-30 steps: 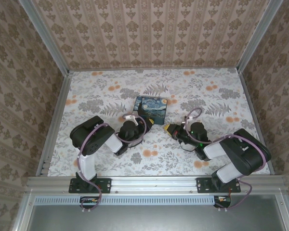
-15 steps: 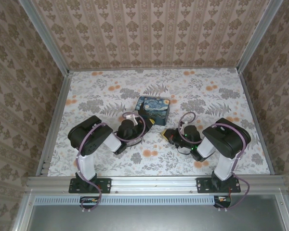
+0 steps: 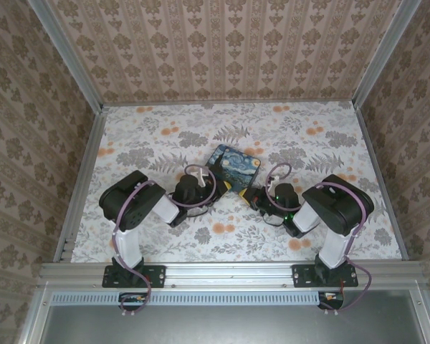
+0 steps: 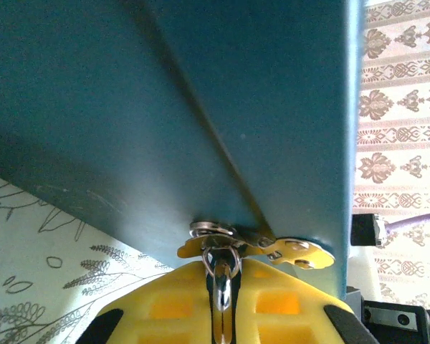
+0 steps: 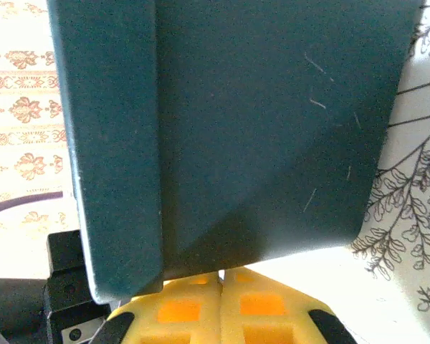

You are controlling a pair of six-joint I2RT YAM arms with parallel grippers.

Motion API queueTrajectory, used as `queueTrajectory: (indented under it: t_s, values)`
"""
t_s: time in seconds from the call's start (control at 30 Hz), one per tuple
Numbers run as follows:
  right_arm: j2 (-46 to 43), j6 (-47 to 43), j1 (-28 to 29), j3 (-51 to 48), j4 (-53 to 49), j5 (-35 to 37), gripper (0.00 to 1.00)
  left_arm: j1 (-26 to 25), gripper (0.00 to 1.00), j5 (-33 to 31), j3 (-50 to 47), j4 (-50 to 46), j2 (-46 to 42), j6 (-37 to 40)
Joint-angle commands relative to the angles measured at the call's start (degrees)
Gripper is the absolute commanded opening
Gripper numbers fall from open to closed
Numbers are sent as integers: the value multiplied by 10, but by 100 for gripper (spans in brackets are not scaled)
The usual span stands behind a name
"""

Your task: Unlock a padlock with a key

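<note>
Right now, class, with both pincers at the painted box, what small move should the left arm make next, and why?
Probably a slight twist of the left pincer: it is shut on a ringed metal piece at the brass hasp of the box, and the right pincer is shut at the box's edge. Whether that's the key is unclear.

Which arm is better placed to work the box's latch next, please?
Probably left: the left hand grips a shiny metal piece right at the latch; the right hand is shut against the box's plain side.
</note>
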Motion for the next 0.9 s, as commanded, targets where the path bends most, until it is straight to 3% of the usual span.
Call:
queueTrajectory:
  t_s: [0.0,0.87]
  values:
    - [5,-8,-12,16,20,-15,0,3,0,44,10,-12,-28,14]
    - [19,29,13,12,19,34,0,2,0,41,24,1,-18,-5]
